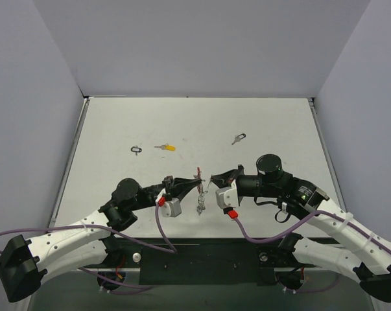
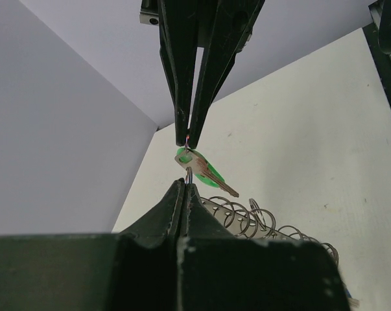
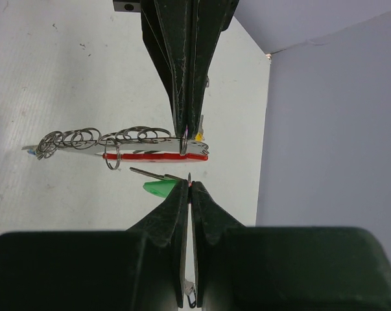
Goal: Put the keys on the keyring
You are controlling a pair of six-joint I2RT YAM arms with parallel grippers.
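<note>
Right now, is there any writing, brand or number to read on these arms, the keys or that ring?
None: no text can be read in any view.
The green key, yellow key and keyring show no lettering.
The left arm and right arm look unmarked; a small green light on the right arm carries no words.

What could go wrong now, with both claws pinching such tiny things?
The right gripper seems to pinch the green key only at its very tips, so the key could slip and fall. The left gripper holds the keyring near one end; its loose length may swing and spoil the threading.
</note>
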